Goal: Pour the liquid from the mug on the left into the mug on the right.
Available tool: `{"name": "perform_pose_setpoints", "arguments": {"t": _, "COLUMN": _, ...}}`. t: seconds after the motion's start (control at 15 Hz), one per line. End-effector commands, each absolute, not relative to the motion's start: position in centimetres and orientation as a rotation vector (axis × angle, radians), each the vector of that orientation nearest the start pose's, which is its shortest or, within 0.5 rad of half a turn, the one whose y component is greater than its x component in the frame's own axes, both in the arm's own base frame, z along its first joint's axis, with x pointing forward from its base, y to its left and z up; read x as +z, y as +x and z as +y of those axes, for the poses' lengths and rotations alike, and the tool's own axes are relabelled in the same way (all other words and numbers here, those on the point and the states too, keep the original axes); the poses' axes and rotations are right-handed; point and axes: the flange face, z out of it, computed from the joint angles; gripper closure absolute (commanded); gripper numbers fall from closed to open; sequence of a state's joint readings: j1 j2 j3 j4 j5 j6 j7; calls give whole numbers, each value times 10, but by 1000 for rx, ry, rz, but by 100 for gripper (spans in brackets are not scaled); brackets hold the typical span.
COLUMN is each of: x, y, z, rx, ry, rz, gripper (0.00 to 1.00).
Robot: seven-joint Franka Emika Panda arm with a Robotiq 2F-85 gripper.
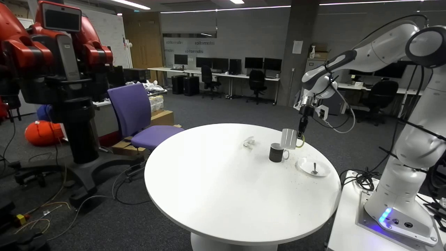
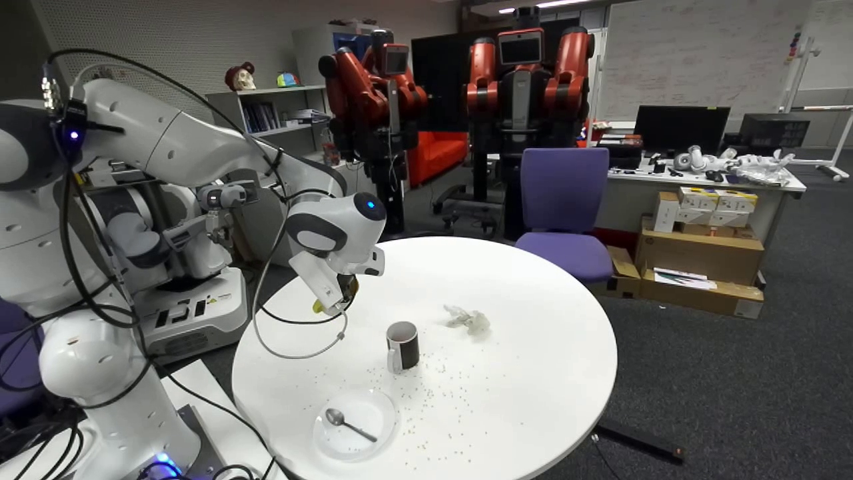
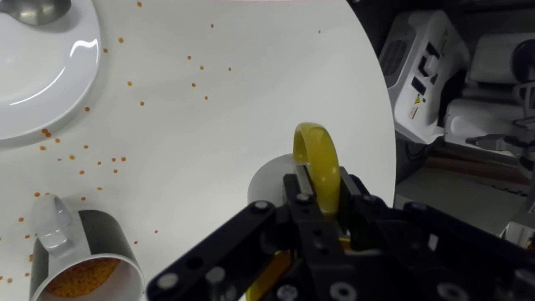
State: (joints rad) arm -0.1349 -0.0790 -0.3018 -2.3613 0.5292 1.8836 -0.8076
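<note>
The black two-finger gripper (image 3: 324, 183) clamps the curved, glossy yellow handle (image 3: 317, 144) of the pale cylindrical mug (image 1: 289, 139); slip may swing it into the black-and-white ceramic-looking mug (image 1: 276, 154).

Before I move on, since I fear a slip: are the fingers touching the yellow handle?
Touching. The wrist view shows the yellow handle pinched between the fingers, one on each side.

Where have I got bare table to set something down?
Most room: the white table between the crumpled translucent scrap and the edge facing the purple chair.
Crowded: around the dark mug and the plate with its spoon, among scattered grains. The gripper also holds the yellow-handled mug above the table.
</note>
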Motion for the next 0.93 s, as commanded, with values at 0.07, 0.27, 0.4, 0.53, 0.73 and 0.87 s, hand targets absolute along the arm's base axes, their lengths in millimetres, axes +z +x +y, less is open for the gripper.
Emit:
{"name": "perform_pose_setpoints", "arguments": {"t": 0.07, "x": 338, "y": 431, "z": -183, "rx": 80, "ry": -2424, "rz": -167, "gripper": 95}}
{"name": "perform_pose_setpoints", "arguments": {"t": 0.27, "x": 335, "y": 432, "z": -197, "rx": 83, "ry": -2419, "rz": -120, "gripper": 95}}
{"name": "perform_pose_setpoints", "arguments": {"t": 0.4, "x": 321, "y": 428, "z": -191, "rx": 109, "ry": -2467, "rz": -109, "gripper": 82}}
{"name": "perform_pose_setpoints", "arguments": {"t": 0.53, "x": 321, "y": 429, "z": -195, "rx": 108, "ry": -2468, "rz": -99, "gripper": 82}}
{"name": "perform_pose_setpoints", "arguments": {"t": 0.73, "x": 321, "y": 429, "z": -195, "rx": 107, "ry": -2468, "rz": -100, "gripper": 82}}
{"name": "perform_pose_setpoints", "arguments": {"t": 0.87, "x": 321, "y": 429, "z": -194, "rx": 107, "ry": -2468, "rz": -101, "gripper": 82}}
